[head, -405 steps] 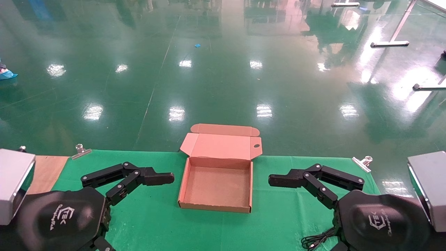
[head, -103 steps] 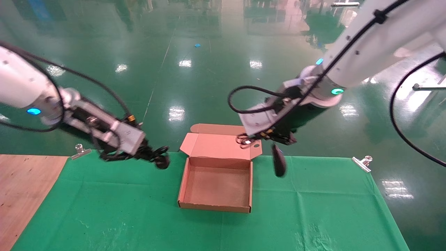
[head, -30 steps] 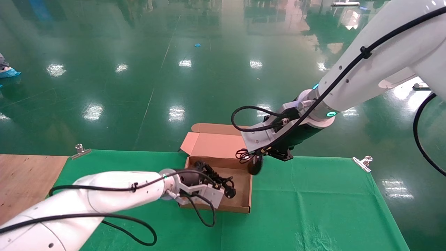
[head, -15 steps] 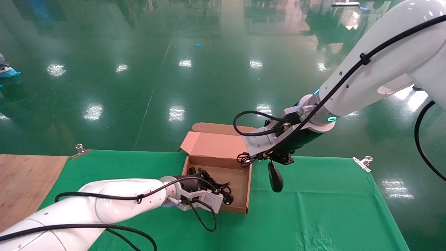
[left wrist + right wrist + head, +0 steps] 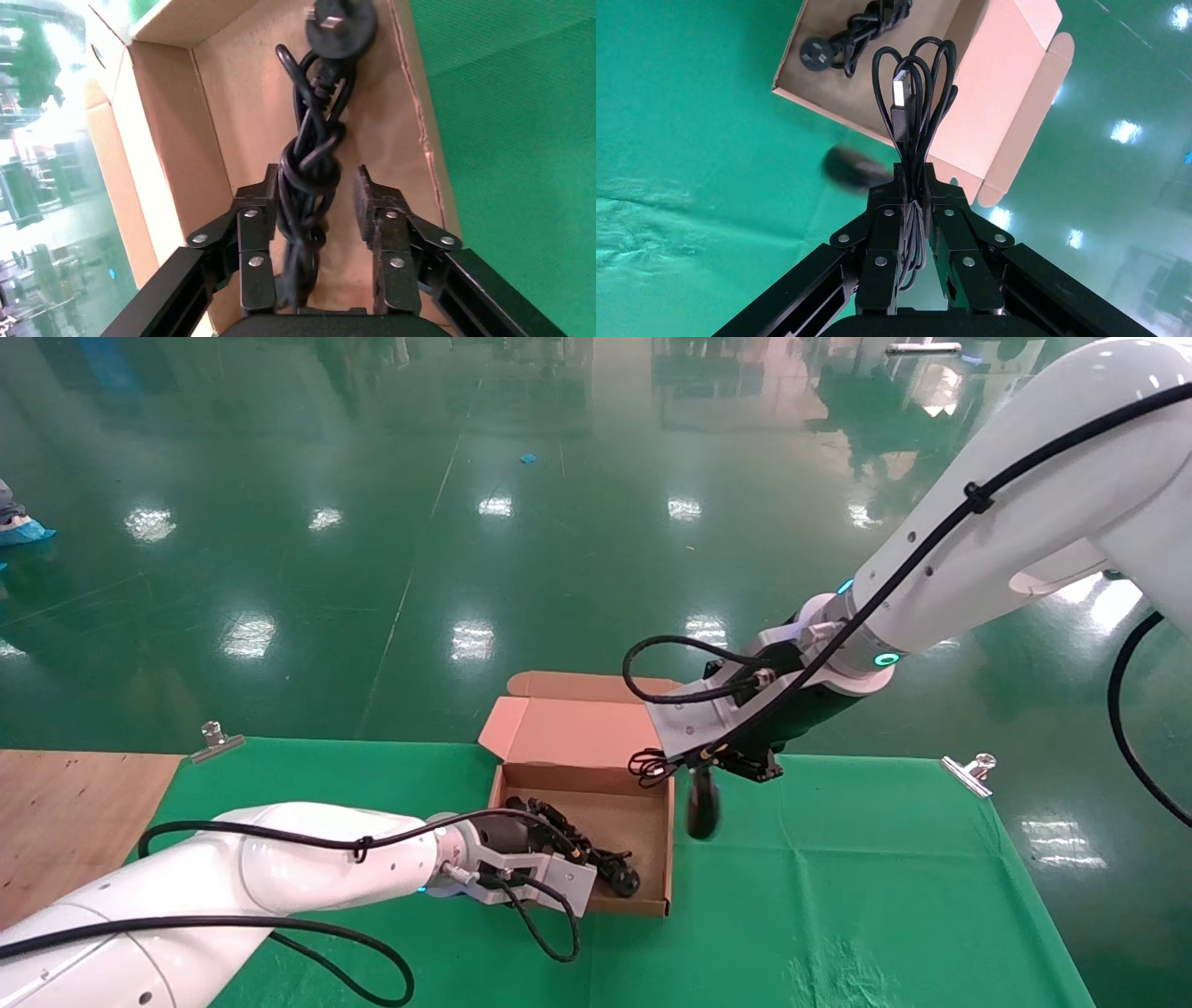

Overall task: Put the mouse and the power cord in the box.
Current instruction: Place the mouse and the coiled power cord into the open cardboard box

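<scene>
The left gripper [image 5: 313, 203], fingers spread, sits inside the shallow brown cardboard box [image 5: 663, 845], straddling the bundled black power cord [image 5: 312, 151] that lies on the box floor, its round plug near the box's front right corner. The right gripper [image 5: 914, 188] is clamped on the looped thin black cable [image 5: 914, 105], and the small black oval mouse [image 5: 702, 805] dangles just beside the box's right wall, above the green tablecloth [image 5: 838, 896]
</scene>
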You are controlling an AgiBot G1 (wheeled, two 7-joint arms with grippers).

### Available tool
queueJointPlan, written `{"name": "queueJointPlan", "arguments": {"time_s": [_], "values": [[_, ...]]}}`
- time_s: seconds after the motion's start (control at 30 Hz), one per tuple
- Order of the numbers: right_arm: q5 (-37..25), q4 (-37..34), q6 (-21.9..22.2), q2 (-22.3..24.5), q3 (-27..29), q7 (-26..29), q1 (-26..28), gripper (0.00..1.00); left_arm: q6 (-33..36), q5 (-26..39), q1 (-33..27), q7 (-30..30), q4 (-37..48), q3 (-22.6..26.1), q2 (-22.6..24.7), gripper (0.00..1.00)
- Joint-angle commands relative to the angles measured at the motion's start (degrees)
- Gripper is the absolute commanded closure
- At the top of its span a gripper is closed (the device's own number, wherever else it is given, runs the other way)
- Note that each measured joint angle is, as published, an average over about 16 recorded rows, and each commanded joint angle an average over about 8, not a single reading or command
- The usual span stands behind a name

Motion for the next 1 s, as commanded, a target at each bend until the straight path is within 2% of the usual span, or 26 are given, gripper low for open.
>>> {"name": "queueJointPlan", "arguments": {"time_s": [0.03,0.57,0.83,1.0], "values": [[0.1,0.1,0.0,0.0,0.0,0.0,-0.1,1.0,-0.1,-0.6,0.0,0.2,0.1,0.3,0.0,0.0],[0.2,1.6,1.5,-1.8,0.0,1.2,0.8,1.0,10.1,-10.9,-5.0,13.6,6.9,-4.4,-2.2,0.0],[0.1,3.2,6.2,-2.9,-1.4,1.0,-1.0,1.0,16.6,-15.8,-8.2,20.1,10.3,-7.9,-7.2,0.0],[0.0,5.3,11.8,-3.2,-2.8,1.2,-3.3,1.0,22.0,-19.4,-9.4,22.9,11.0,-10.3,-11.5,0.0]]}}
